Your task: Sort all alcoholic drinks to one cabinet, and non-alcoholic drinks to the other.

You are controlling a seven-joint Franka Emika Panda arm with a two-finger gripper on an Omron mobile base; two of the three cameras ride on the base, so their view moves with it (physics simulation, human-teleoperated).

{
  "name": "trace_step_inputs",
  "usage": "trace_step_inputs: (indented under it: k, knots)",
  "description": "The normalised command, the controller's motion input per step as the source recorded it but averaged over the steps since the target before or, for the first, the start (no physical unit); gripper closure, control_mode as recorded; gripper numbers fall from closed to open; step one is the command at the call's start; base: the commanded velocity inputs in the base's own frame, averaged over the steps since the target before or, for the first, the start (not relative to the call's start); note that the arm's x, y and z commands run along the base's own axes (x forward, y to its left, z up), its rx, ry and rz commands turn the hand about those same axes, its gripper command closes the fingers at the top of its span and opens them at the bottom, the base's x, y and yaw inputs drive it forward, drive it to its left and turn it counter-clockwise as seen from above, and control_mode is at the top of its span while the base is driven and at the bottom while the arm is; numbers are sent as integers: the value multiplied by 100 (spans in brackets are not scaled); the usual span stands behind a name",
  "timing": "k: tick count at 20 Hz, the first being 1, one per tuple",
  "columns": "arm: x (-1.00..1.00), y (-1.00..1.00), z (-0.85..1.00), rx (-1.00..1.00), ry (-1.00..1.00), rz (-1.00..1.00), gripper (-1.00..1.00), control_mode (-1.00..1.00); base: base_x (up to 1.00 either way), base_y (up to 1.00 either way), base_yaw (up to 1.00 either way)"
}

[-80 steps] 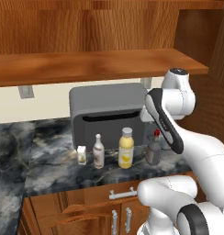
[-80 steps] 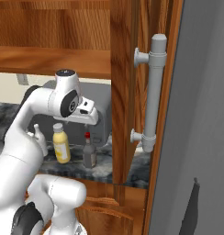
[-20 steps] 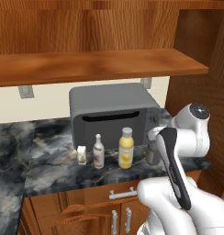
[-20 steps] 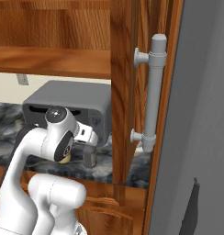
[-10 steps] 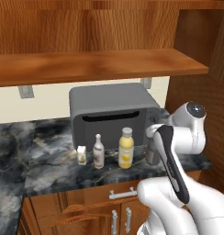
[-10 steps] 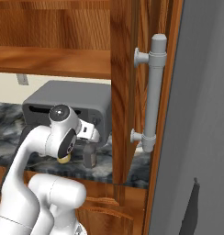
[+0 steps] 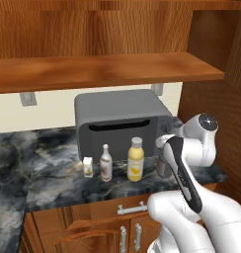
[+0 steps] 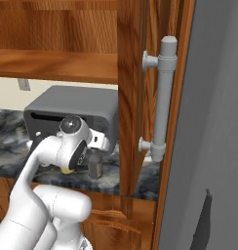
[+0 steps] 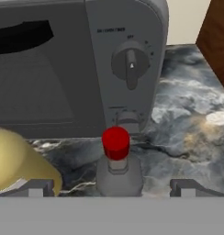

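Four drinks standing in a row on the dark marbled tabletop (image 7: 53, 168), close to its front edge, ahead of the grey microwave (image 7: 120, 123). Small cream carton (image 7: 88, 166) at the left end, slim white bottle (image 7: 106, 163) just beside it, plump yellow juice bottle (image 7: 135, 159) next. Squat dark grey bottle with red cap (image 9: 116, 161) at the right end, near the wooden side wall (image 8: 133, 97). Fingers (image 9: 111, 187) spread wide, one tip (image 9: 36, 188) at 9 o'clock of the bottle's shoulder, the other at 3 o'clock, neither touching. Yellow bottle crowding the left tip; bare marble on the right. Long reddish shelf (image 7: 107, 71) overhead, open along its front edge.
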Motion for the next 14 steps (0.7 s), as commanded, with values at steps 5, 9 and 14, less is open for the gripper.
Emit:
trace_step_inputs:
  k: [5, 9, 14]
  knots:
    - [20, -7, -20, 0, -4, 1, -100, -100, 0, 0, 0]
    - [14, 0, -12, 0, -3, 0, -100, -100, 0, 0, 0]
    - [9, 0, -8, 0, -2, 0, -100, -100, 0, 0, 0]
